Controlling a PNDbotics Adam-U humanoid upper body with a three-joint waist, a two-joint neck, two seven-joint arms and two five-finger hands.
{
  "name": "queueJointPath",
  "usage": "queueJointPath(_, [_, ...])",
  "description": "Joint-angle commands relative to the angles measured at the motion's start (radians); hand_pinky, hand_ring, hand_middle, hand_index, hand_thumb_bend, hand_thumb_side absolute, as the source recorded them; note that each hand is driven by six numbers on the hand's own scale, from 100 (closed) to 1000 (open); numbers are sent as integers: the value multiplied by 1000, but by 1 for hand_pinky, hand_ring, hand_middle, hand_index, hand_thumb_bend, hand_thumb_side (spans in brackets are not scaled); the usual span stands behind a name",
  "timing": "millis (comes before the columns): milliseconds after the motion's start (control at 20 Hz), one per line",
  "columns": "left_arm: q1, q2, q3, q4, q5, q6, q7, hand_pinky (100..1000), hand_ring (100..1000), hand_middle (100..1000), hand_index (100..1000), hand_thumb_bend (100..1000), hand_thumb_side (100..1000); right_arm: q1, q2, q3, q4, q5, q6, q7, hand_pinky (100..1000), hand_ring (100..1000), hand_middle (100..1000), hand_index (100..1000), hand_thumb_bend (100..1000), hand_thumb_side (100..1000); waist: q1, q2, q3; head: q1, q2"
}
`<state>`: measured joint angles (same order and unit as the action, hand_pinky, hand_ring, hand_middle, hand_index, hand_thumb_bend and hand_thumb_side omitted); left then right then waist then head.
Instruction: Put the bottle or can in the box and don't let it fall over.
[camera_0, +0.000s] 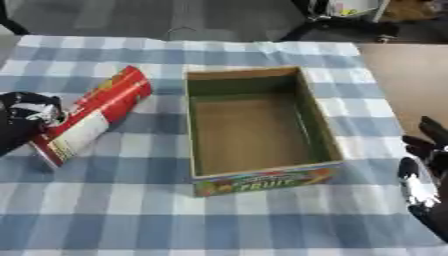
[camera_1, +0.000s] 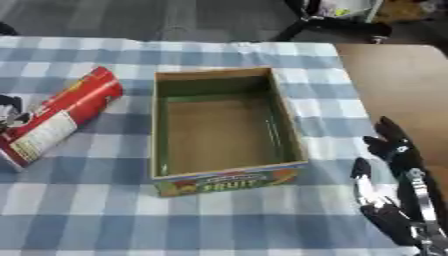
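A red tube-shaped can (camera_0: 98, 114) with a white label lies slanted on the checked cloth, left of the box, its top end pointing up and to the right. My left hand (camera_0: 26, 119) comes in from the left edge, its fingers curled on the can's lower part. The open cardboard box (camera_0: 325, 131) stands in the middle, empty, with green inner walls and "FRUIT" printed on its front. My right hand (camera_1: 394, 175) rests at the lower right, fingers up and straight, apart from the box.
The blue and white checked cloth (camera_0: 131, 210) covers the table. A bare brown tabletop (camera_1: 394, 75) shows to the right. Black chair legs (camera_0: 337, 25) stand on the grey floor beyond the far edge.
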<state>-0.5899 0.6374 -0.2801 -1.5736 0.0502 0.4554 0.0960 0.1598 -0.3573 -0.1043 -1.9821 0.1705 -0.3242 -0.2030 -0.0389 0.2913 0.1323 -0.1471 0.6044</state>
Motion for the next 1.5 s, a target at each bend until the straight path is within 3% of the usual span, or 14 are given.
queueJointPath(50, [-7, 38, 6, -36, -12, 13, -3, 841, 763, 787, 757, 217, 511, 4, -16, -10, -18, -10, 3, -1, 865, 863, 1000, 937, 100, 477, 3, -36, 2, -4, -4])
queueJointPath(250, [-5, 39, 6, -45, -13, 19, -4, 841, 763, 787, 757, 217, 511, 4, -16, -10, -18, -10, 4, -1, 865, 863, 1000, 937, 100, 477, 4, -37, 2, -4, -4])
queueJointPath(300, [-3, 41, 4, -46, -15, 21, -6, 847, 768, 790, 761, 249, 468, 4, -16, -10, -18, -11, 4, -1, 865, 863, 1000, 937, 100, 478, 4, -38, 2, -5, -4])
queueJointPath(500, [11, 50, -2, -49, -39, 38, -25, 857, 777, 793, 767, 268, 446, 5, -17, -11, -18, -14, 5, -1, 865, 862, 1000, 937, 100, 478, 5, -41, 2, -6, -6])
queueJointPath(1300, [30, 54, -13, -30, -92, 55, -61, 870, 792, 798, 777, 300, 442, 7, -16, -12, -18, -18, -1, -1, 865, 861, 1000, 936, 100, 483, -3, -42, 4, -4, -6])
queueJointPath(1500, [22, 42, -25, 8, -83, 58, -71, 874, 802, 802, 779, 313, 481, 3, -14, -10, -18, -17, -1, 2, 865, 861, 1000, 936, 100, 475, -6, -37, -1, 0, -6])
